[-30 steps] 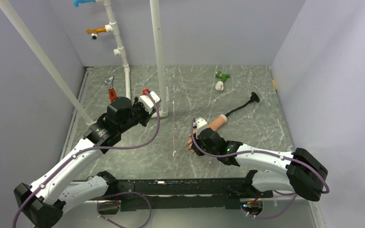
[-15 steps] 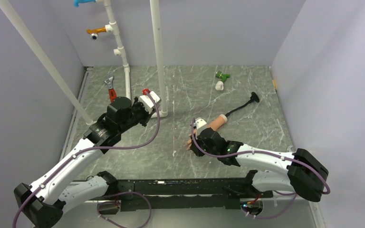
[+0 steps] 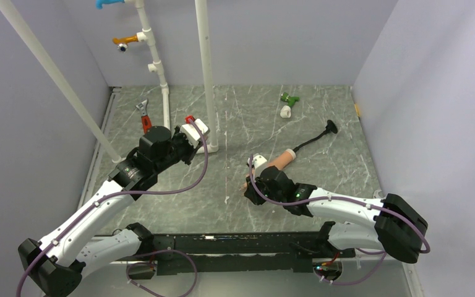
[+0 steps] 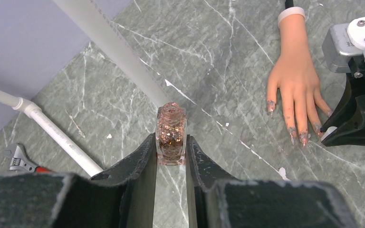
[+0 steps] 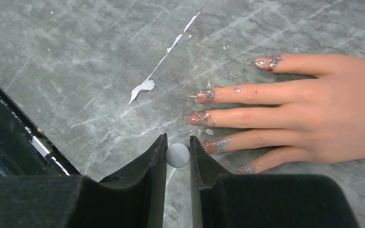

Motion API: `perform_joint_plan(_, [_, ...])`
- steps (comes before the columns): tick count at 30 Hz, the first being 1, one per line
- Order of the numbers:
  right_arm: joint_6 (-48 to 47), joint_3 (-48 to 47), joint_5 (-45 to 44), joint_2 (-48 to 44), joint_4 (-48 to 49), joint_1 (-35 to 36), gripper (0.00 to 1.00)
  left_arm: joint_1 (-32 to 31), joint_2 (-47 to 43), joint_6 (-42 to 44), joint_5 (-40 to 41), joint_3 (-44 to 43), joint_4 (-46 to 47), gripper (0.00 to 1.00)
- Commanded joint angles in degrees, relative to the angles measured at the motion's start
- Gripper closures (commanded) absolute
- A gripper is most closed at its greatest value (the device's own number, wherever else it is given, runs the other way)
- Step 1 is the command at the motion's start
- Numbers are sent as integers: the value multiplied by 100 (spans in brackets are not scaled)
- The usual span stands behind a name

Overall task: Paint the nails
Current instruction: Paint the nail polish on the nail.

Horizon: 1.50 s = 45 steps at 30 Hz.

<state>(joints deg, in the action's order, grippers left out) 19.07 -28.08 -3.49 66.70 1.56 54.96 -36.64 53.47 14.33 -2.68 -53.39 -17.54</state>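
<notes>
Right gripper (image 5: 177, 138): jaws almost together, pinching a small grey-white round cap (image 5: 177, 155) just at 9 o'clock of the glitter-smeared nails (image 5: 266, 61). These belong to the peach mannequin hand (image 5: 313, 109), which lies palm-down on the grey marbled table (image 3: 247, 111), at 4 o'clock of its centre. In the top view its long axis runs from the fingertips at 8 o'clock to the wrist stub at 2 o'clock; the right gripper hides the fingers there. A black rod (image 3: 312, 139) extends from the stub. Left gripper (image 4: 171, 137): pinching an upright, uncapped glass bottle of copper glitter polish (image 4: 171, 142), at 9 o'clock, beside a white upright pipe (image 3: 205, 74).
</notes>
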Motion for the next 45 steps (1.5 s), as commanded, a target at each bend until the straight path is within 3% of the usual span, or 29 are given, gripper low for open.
perform_joint_plan(1, [18,-36,222,-301,271,33,100,-19,-21,49,44,-196,125,100])
perform_joint_plan(7, [113,-89,-500,-180,-19,35,100,-24,-21,45,24,-203,118,100])
perform_joint_plan(15, [159,-114,-766,97,-12,32,100,-20,-57,49,34,-192,132,100])
perform_joint_plan(29, [68,-89,-848,-16,-118,32,100,-20,-57,61,32,-199,112,100])
perform_joint_plan(45, [-34,30,-231,17,116,32,100,-21,-70,61,12,-197,122,100])
